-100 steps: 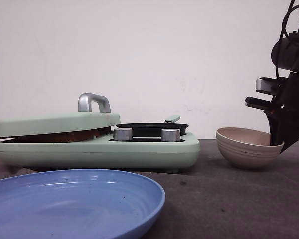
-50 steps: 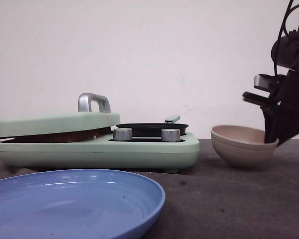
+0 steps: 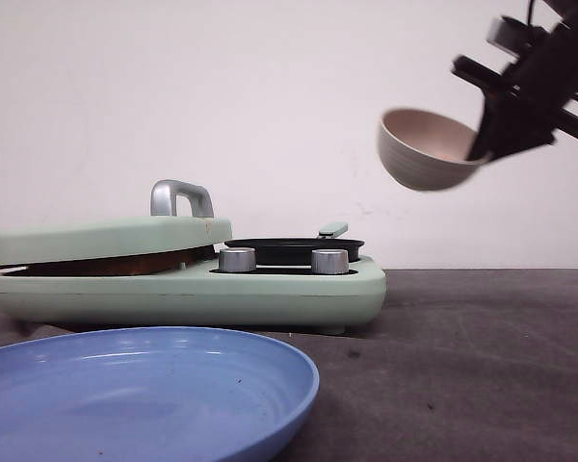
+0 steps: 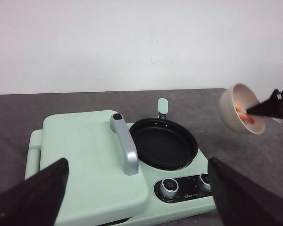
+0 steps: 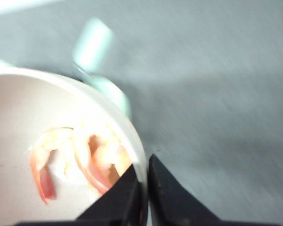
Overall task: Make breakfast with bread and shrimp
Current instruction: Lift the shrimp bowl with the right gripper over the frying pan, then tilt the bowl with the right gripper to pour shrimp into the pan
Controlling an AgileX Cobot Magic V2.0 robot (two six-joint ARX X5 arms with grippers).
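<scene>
- The shrimp (image 5: 80, 162) is seen lying in the beige bowl (image 3: 422, 147), pink and curled against its inner wall, just beside the right gripper (image 5: 145, 188), whose jaws are clamped on the bowl's rim.
- The bread is largely hidden; only a brown edge (image 3: 106, 263) is glimpsed under the closed green lid (image 3: 111, 239) of the breakfast maker (image 3: 188, 289), well below and to the left of the jaws.
- A second ago the bowl was resting on the surface (image 3: 482, 366) to the right of the appliance; it is now held in the air, tilted with its mouth towards the right, higher than the black frying pan (image 4: 163, 143). The lift is judged to open the shrimp step, with a pour into the pan likely to follow.
- Clear air is left between the bowl and the pan, and the pan's small green handle (image 4: 162, 105) lies beneath the path, while the silver lid handle (image 3: 181, 198) is off to the left, beyond the pan.
- The blue plate (image 3: 144, 395) is kept well apart at the front.
- The left gripper (image 4: 137, 197) is held back over the appliance, its jaws spread wide and empty.
</scene>
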